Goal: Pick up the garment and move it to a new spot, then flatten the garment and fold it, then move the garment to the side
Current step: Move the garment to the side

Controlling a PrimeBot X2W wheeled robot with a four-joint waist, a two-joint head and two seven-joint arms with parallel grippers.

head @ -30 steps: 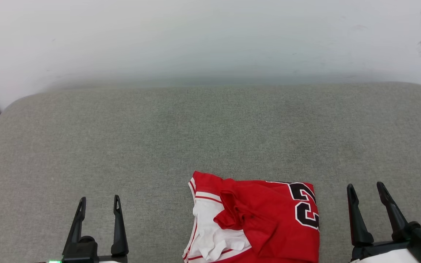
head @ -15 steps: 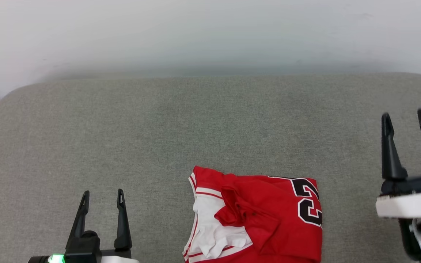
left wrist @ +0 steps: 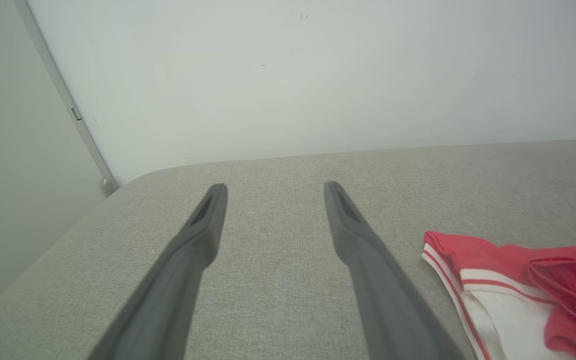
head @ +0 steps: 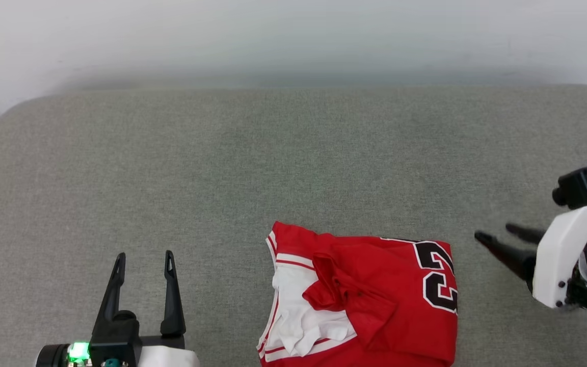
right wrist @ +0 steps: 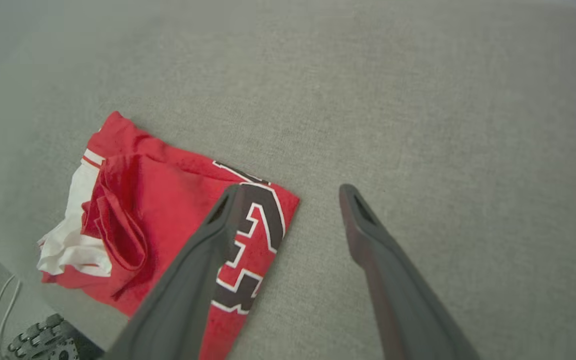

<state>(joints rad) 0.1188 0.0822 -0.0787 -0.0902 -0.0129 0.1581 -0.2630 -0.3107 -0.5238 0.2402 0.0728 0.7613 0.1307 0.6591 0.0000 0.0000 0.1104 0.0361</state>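
Note:
The garment lies folded into a compact red bundle at the near edge of the grey cushion, a white sleeve on its left and a black-and-white "23" on its right. In the left wrist view the garment shows at the lower right. In the right wrist view the garment lies below and left of the fingers. My left gripper stands open to the garment's left, empty. My right gripper is open, raised to the garment's right, its fingers pointing left toward the "23".
A pale wall rises behind the cushion. The cushion's near edge drops to the floor, where a white cable and a dark wheel show. A grey vertical strip runs down the wall at the left.
My right arm has come down a little and turned, so its fingers now point left at the garment instead of away from me. The head camera has tilted slightly. The left gripper and the garment have kept still.

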